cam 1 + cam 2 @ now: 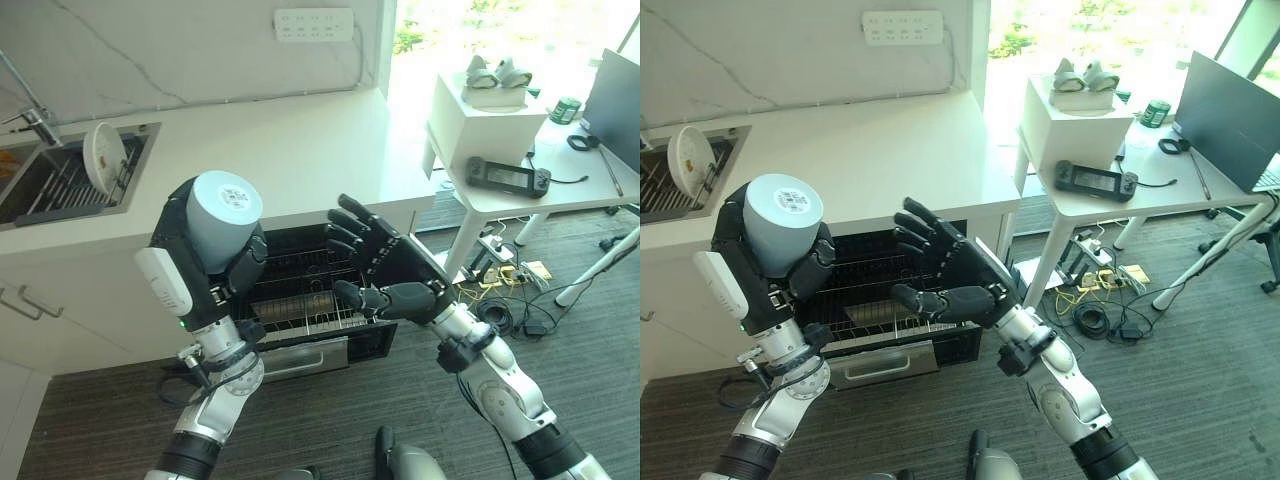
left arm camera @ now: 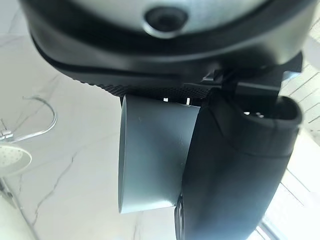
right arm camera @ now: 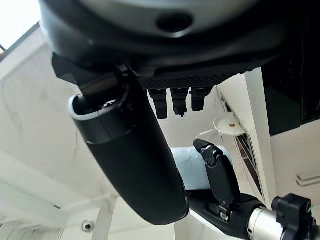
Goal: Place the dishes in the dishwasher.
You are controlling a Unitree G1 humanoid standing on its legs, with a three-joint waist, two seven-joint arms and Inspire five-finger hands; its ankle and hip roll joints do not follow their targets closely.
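- Left hand is gripping a pale blue-grey cup, fingers and thumb curling round its wall; the cup is sitting upside down, base with a round label facing up
- Cup is being held raised in front of the white counter, above the left part of the open dishwasher
- Left wrist view is showing the cup's smooth wall pressing against the palm, thumb lying alongside it
- Right hand is hovering open just beside the cup, fingers spread and nearly straight, palm facing the cup, holding nothing; a gap is showing between the two
- Dishwasher rack is standing pulled out under the counter; wire tines are showing, contents too dim to make out
- White plate is standing on edge, tilted, in the sink at the counter's far left, beside the tap
- Off to the right, a white desk is carrying a white box, a dark handheld controller and a green can
- White power strip is sitting on the marble wall behind the counter
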